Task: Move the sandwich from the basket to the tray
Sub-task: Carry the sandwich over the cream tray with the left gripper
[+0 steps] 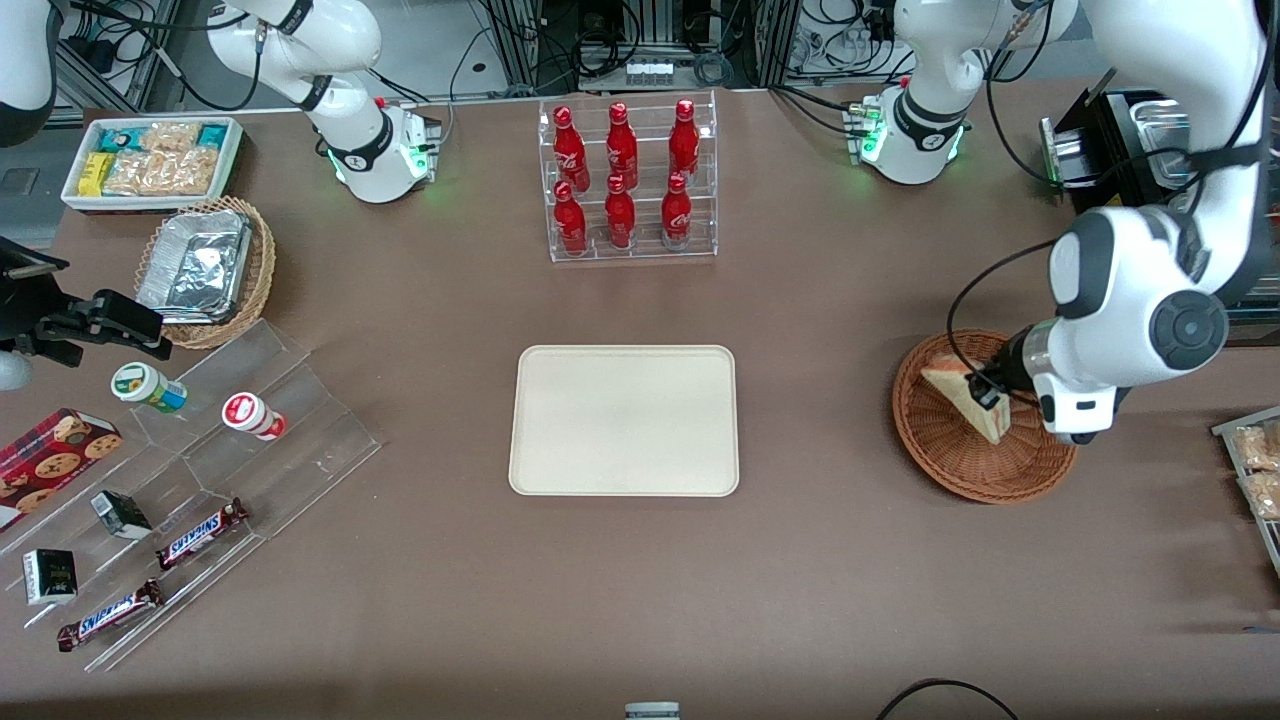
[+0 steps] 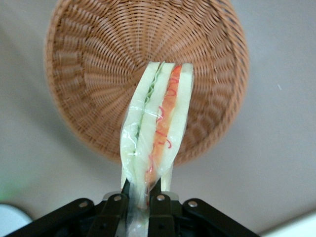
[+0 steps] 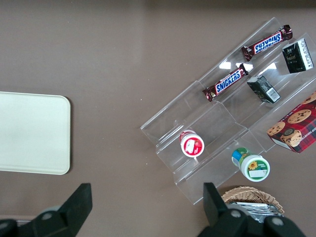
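Left wrist view: gripper (image 2: 140,197) clenched on the wrapped sandwich (image 2: 157,128), held above the basket (image 2: 89,74); fingertips partly hidden by wrapping. Front view: the arm hides part of the basket's rim; the tray (image 1: 624,420) lies at table centre.

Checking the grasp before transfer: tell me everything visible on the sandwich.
The sandwich is a triangular wedge of pale white bread in clear wrap, with green and red-orange filling layers along its cut edge. The gripper is shut on one end of it, fingers pinching the wrap and bread. It stands on edge above the basket, apparently lifted clear of the weave. Nothing else touches it. The tray, toward the table's middle, holds nothing.
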You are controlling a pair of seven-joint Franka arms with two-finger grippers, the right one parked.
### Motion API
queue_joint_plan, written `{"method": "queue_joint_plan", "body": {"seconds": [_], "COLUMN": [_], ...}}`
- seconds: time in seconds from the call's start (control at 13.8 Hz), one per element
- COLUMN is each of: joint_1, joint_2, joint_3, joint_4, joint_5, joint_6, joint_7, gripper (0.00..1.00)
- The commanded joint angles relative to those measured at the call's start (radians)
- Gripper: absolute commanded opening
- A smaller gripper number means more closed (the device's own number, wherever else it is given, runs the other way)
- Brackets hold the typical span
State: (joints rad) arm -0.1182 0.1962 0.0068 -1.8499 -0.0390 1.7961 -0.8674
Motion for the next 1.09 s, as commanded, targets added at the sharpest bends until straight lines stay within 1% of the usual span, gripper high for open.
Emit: {"method": "queue_joint_plan", "body": {"seconds": [0.0, 0.22, 0.36, 0.51, 0.73, 1.02], "joint_1": [-0.116, -0.269, -0.362, -0.435, -0.523, -0.57], "joint_2": [-0.003, 0.015, 0.058, 0.109, 0.175, 0.278], "joint_3": [0.012, 0.012, 0.012, 0.012, 0.012, 0.012], "joint_4": [0.132, 0.182, 0.222, 0.239, 0.242, 0.245], "joint_5": [0.047, 0.064, 0.07, 0.074, 0.076, 0.074], "joint_6": [-0.112, -0.101, -0.084, -0.016, 0.097, 0.247], "joint_7": [-0.034, -0.082, -0.082, -0.082, -0.079, -0.081], "gripper": [0.1, 0.1, 0.1, 0.1, 0.1, 0.1]}}
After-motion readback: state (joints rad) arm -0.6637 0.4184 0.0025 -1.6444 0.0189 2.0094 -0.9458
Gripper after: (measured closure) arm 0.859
